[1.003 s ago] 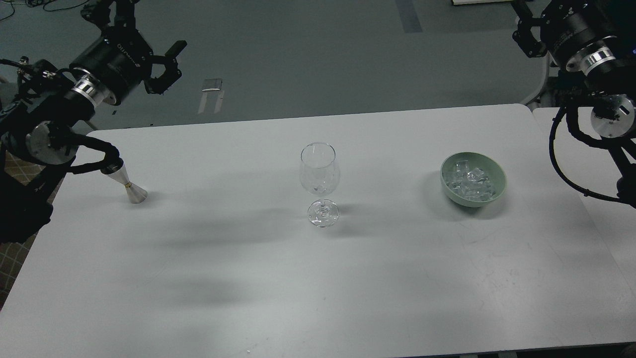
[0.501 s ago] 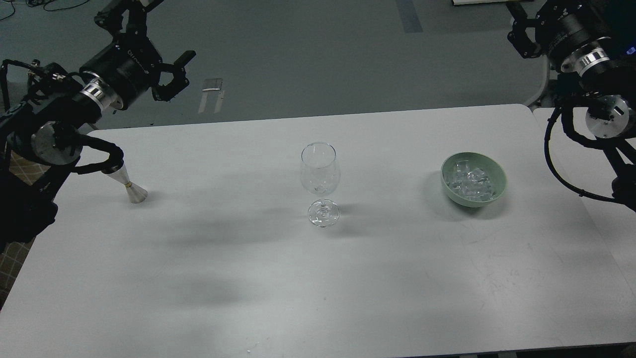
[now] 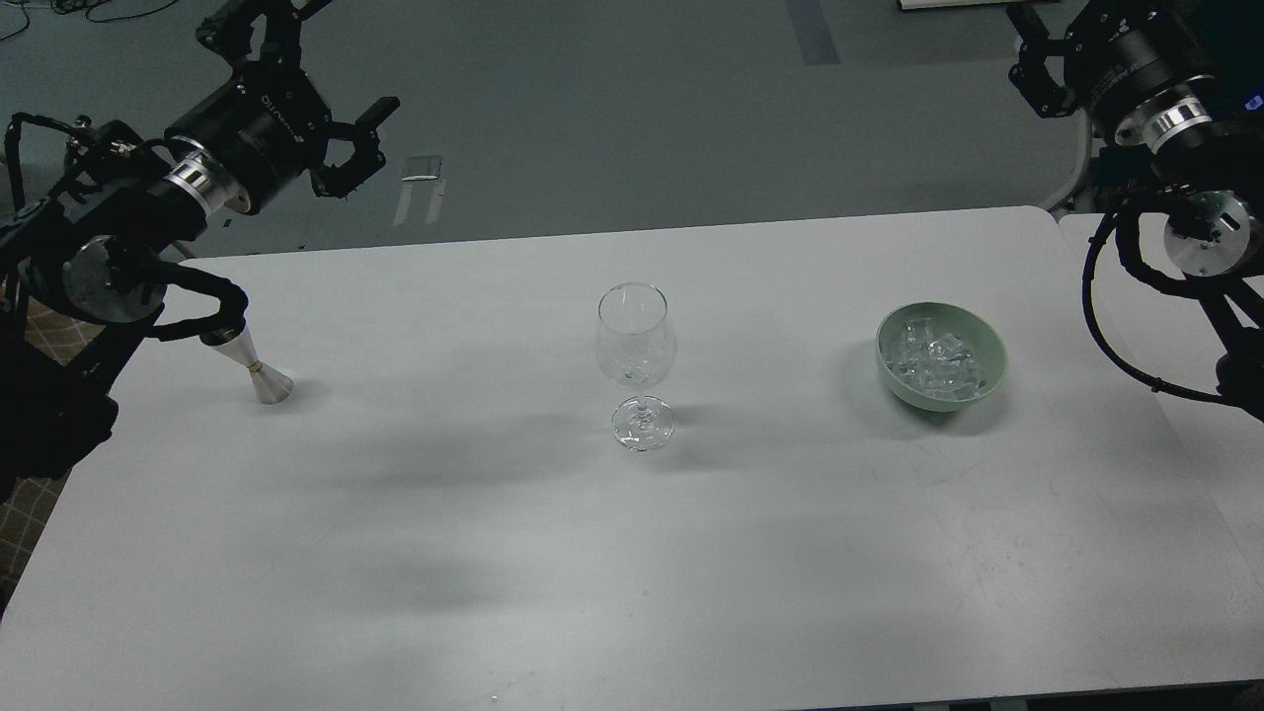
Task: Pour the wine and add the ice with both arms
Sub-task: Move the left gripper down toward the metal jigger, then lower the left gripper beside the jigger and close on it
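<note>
Reaching comes first: left pincer (image 3: 357, 148), spread and empty, should descend squarely over the small silver hourglass-shaped metal jigger (image 3: 255, 367); right pincer (image 3: 1037, 74), state unclear.

- One view only, from the robot's head, set above the near long edge of the table (image 3: 494, 612) and facing forward and down.
- It stands far enough back to take in nearly the whole tabletop, with grey floor beyond at 12 o'clock.
- The glass (image 3: 636, 346) sits near frame centre; the bowl (image 3: 990, 380) lies toward 3 o'clock.
- The left arm (image 3: 118, 247) enters at 9 to 10 o'clock, the right arm (image 3: 1175, 109) at 1 to 2 o'clock.
- No second view shares the scene.
</note>
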Tool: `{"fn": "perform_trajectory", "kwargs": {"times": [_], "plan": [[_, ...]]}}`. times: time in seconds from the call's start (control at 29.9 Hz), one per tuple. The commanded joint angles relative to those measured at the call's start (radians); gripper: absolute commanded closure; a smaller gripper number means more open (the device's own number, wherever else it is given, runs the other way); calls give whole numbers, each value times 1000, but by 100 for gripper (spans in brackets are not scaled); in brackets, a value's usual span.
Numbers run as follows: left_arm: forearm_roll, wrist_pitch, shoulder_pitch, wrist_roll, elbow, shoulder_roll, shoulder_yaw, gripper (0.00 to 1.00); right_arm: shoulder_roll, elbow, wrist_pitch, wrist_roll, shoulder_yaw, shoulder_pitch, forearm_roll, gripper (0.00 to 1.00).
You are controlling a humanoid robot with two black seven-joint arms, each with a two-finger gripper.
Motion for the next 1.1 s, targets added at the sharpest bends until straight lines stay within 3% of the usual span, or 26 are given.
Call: {"fn": "perform_trajectory", "kwargs": {"times": [0.0,0.07,0.2,0.37,0.4,0.53,0.6,0.84,1.07], "plan": [[-145,28,7,84,-38,19,-29,4,0,0,0,-1,-1,0,0,0],[-328,103,27,151,-72,56,-55,4,0,0,0,-1,-1,0,0,0],[-456,175,87,162,-152,98,-109,3,0,0,0,0,-1,0,0,0],[-565,203,303,165,-276,135,-293,3,1,0,-2,0,-1,-2,0,0],[-605,239,372,173,-309,144,-357,2,3,0,-2,-1,-1,-2,0,0],[-687,373,573,257,-415,150,-566,0,3,0,-2,-1,-1,-2,0,0],[-687,408,688,266,-463,144,-661,0,4,0,-2,0,-2,-2,0,0],[-687,410,1019,267,-560,43,-935,1,15,-3,-5,-1,-4,-2,-2,0],[-664,408,1153,254,-571,-100,-991,1,20,-5,-5,0,-4,-6,-5,0]]}}
